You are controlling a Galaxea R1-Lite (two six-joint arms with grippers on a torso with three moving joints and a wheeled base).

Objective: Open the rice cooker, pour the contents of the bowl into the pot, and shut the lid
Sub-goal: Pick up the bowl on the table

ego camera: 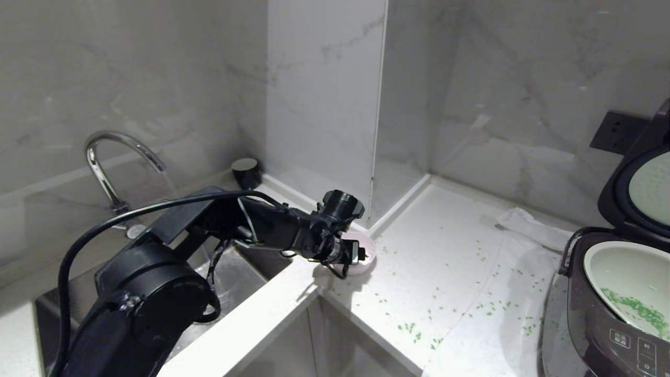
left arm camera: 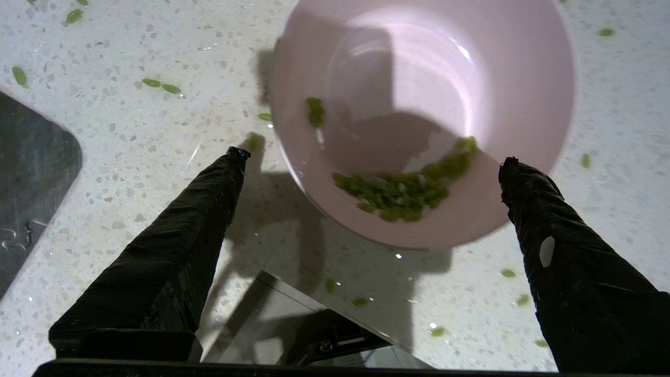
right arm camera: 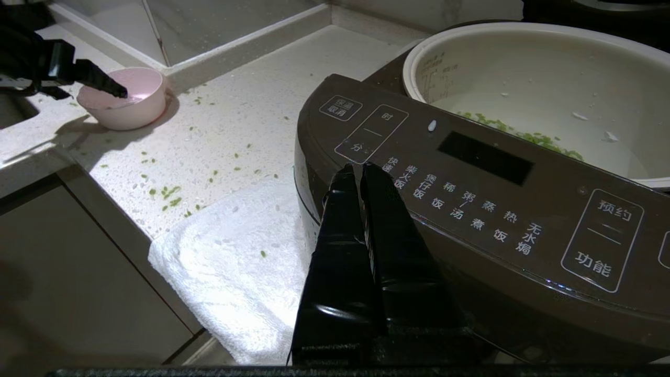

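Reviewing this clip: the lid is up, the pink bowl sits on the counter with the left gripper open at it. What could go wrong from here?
1. The bowl still holds green bits; if the open left gripper leaves it there, the pour stays incomplete.
2. The bowl sits near the sink-side edge of the counter; a nudge might tip it off.
3. The lid is still up over the pot; the right gripper is shut at the cooker's front panel, not at the lid.

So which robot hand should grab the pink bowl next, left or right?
Probably the left hand. It is open right at the bowl, fingers on either side. The right hand is shut, far off by the rice cooker.
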